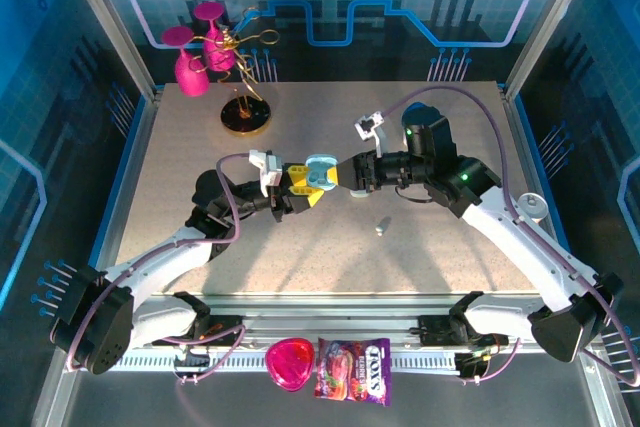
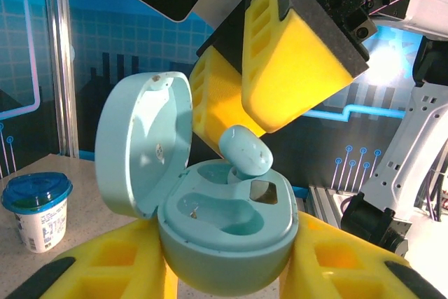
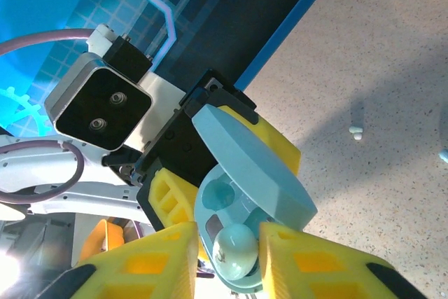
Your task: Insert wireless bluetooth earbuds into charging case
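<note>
The light-blue charging case [image 1: 320, 171] is held above the table's middle, lid swung open, with my left gripper [image 1: 310, 187] shut on its body. In the left wrist view the case [image 2: 224, 243] sits between the yellow fingers of that gripper [image 2: 227, 271]. One pale blue earbud [image 2: 245, 150] stands in the far socket; the near socket is bare. My right gripper [image 3: 227, 250] straddles this earbud [image 3: 234, 246] with a small gap on one side, so it is slightly open. Another earbud [image 1: 380, 225] lies on the table.
A white tub with a blue lid [image 2: 36, 209] stands on the table. Pink goblets [image 1: 195, 52] and a gold stand [image 1: 245, 112] are at the far left. A candy bag [image 1: 353, 370] and a pink object [image 1: 288, 362] lie on the near rail.
</note>
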Action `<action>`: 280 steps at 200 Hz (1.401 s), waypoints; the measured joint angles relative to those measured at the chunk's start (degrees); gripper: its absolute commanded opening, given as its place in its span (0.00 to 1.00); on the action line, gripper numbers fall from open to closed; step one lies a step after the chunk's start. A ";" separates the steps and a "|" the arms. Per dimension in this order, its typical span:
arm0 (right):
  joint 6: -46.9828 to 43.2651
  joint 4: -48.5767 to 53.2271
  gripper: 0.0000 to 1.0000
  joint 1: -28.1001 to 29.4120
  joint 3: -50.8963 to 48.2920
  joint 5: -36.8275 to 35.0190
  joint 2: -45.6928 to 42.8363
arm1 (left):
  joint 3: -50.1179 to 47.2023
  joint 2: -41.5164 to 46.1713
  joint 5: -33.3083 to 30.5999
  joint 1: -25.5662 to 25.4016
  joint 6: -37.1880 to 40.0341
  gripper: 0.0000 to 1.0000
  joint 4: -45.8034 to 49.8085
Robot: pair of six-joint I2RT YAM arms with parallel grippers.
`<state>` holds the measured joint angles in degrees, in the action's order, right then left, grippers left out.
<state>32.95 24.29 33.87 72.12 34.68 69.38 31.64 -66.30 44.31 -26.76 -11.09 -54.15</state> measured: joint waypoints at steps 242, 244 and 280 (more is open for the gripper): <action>5.55 -15.67 0.70 -5.44 -22.56 -7.41 -11.15 | -0.74 3.91 3.72 -0.02 7.21 0.32 -1.90; 5.70 -15.72 0.70 -5.46 -22.58 -7.54 -10.86 | -0.74 3.91 3.80 -0.02 7.23 0.32 -1.90; 6.75 -15.82 0.69 -5.38 -22.58 -9.86 -4.00 | -0.74 4.55 4.68 -0.02 7.65 0.32 -1.92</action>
<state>39.70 8.47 28.49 49.54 24.82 65.39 30.89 -61.76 48.99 -26.79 -3.44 -56.07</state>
